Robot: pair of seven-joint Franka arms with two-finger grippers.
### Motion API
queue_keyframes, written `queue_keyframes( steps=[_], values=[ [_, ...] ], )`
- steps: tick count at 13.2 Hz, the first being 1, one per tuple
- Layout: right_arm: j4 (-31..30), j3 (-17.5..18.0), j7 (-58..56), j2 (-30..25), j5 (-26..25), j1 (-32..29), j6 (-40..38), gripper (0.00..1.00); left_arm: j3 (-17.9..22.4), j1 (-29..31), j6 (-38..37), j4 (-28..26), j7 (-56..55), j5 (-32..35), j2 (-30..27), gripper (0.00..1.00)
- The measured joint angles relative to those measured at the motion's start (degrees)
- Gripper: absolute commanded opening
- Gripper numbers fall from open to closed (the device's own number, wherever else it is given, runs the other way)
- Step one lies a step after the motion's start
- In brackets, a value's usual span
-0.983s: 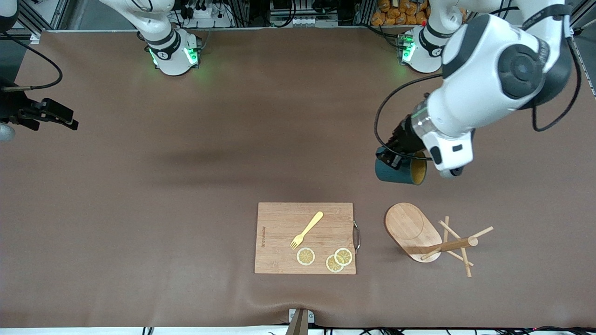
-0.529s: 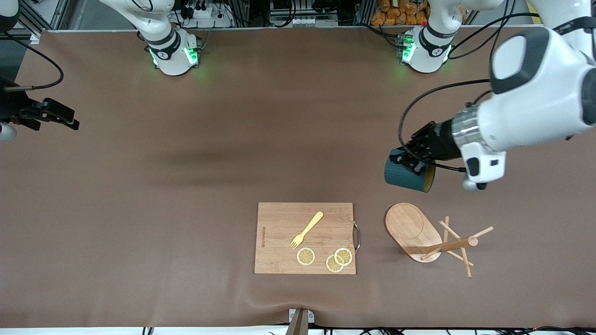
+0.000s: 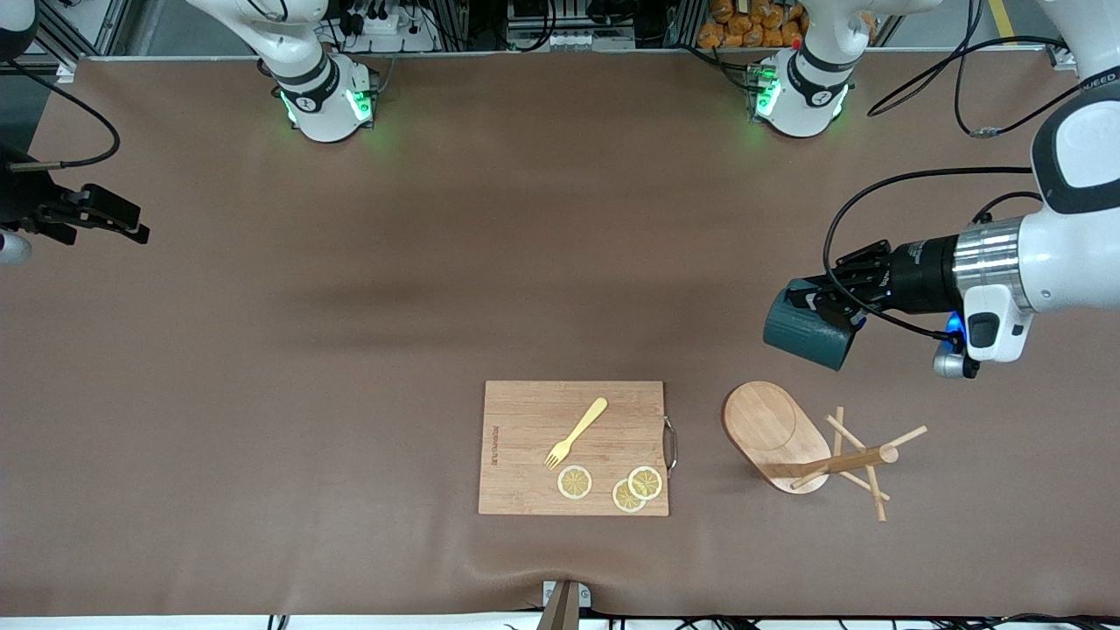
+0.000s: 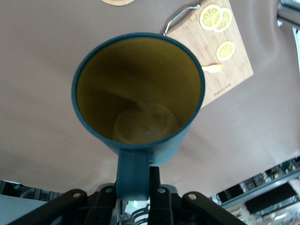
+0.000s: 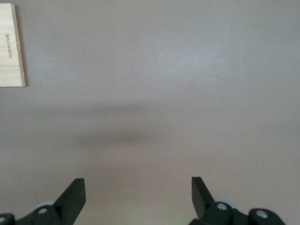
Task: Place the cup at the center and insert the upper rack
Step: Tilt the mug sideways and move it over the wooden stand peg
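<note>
Cup (image 3: 807, 334) carried toward left arm's table end, left pincer (image 3: 827, 304) clamping handle; right pincer (image 5: 138, 194) wide.

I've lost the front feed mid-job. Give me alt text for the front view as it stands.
The left gripper holds the dark teal cup by its handle in the air, tilted on its side above bare table near the mug tree, which stands upright beside the cutting board. The board carries a yellow fork and three lemon slices. The right gripper waits open at its end of the table.

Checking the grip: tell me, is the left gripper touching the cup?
Touching: the left wrist view shows the left gripper shut on the cup's handle.
</note>
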Motion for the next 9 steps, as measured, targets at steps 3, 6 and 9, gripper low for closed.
queue_keyframes(
  steps=[3,6,9],
  values=[
    [0.00,0.00,0.00,-0.04,0.00,0.00,0.00,1.00,-0.02,1.26,-0.20,-0.17,4.10,-3.71,0.67,0.00],
    [-0.06,-0.01,0.00,-0.04,0.00,0.00,-0.02,1.00,-0.02,3.40,-0.24,-0.41,6.69,-7.61,1.27,0.00],
    [-0.50,-0.02,0.00,-0.04,0.00,0.00,-0.03,1.00,0.00,6.42,-0.46,-1.32,9.24,-12.89,1.95,0.00]
  ],
)
